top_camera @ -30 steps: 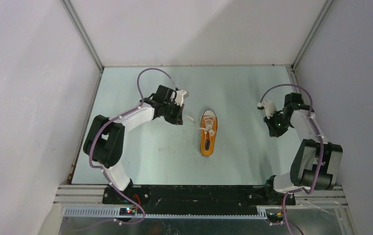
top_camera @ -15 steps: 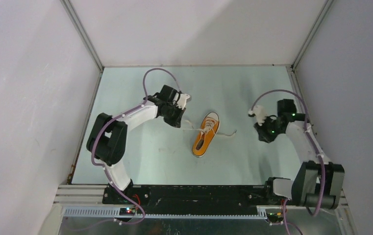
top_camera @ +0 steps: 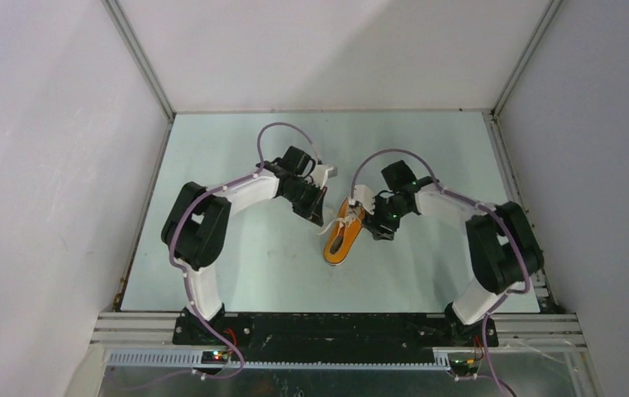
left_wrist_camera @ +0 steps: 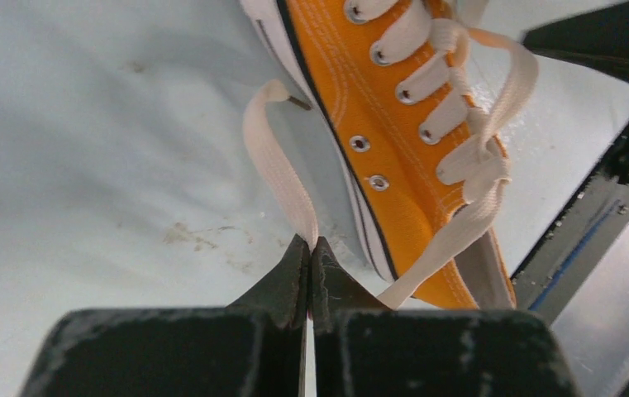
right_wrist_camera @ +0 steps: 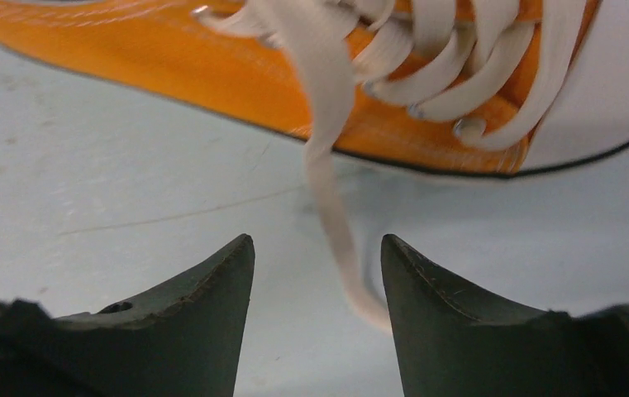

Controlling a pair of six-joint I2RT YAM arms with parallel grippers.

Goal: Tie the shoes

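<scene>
Shoe: the orange shoe [top_camera: 342,240] sits sole-down near the middle of the table [top_camera: 236,273], between my two grippers, its toe toward the far side.

Laces: they are threaded up through the eyelets. One loose end trails off each side of the shoe.

Done so far: the lacing itself, and I have a hold on one end. The strands cross near the top eyelets, but I cannot tell whether that is a real first knot.

Left to do: as I judge it, nearly all the tying. I see no loops and no bow, and the second end is not yet picked up.

Left gripper: my left gripper [left_wrist_camera: 309,248] is pressed together, pinching the lace [left_wrist_camera: 282,174] on its side of the shoe. A short free tail sticks out past the fingertips, just above the table.

Right gripper: my right gripper [right_wrist_camera: 317,244] stands spread wide, low over the table and just beside the shoe.

Right-side lace: the other lace end [right_wrist_camera: 331,207] hangs off the shoe and runs between the two fingers. Its tip lies close to one finger. Nothing is pinched there.
</scene>
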